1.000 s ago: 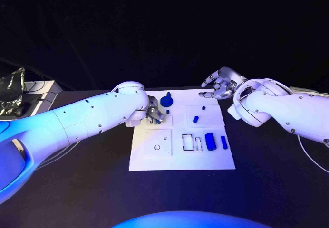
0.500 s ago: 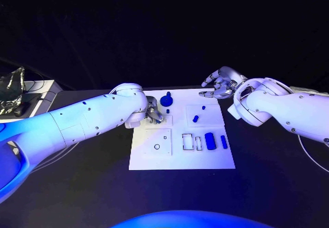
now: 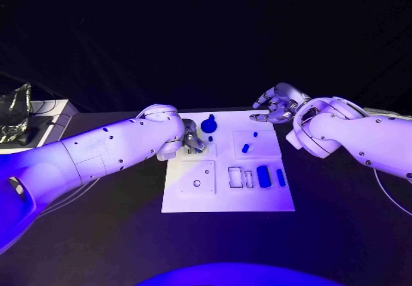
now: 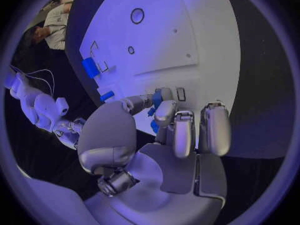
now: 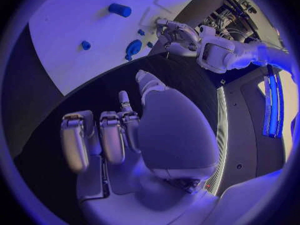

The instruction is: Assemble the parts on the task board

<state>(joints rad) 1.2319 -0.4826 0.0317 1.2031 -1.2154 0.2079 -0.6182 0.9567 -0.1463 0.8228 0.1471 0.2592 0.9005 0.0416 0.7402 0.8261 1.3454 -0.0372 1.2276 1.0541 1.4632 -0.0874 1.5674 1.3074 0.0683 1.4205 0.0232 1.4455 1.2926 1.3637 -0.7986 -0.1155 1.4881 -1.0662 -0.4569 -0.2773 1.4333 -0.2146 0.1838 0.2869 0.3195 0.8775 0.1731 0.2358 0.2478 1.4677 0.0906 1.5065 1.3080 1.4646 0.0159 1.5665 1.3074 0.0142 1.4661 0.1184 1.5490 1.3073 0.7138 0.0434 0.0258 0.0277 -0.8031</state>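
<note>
The white task board lies in the middle of the black table. My left hand hovers over its far left part and pinches a small blue part between thumb and a finger. Just beyond the fingers stands a round blue knob-like part. A blue peg lies mid-board. A thick blue cylinder and a slim blue bar lie at the right edge. My right hand hangs off the board's far right corner, fingers loosely bent, holding nothing.
Rectangular slots and a round hole sit in the board's near half. A pale side stand with a clear crumpled bag is at the far left. Bare black tabletop surrounds the board.
My left hand has shifted very slightly over the board's far left part. The right hand and the loose parts have stayed put.
</note>
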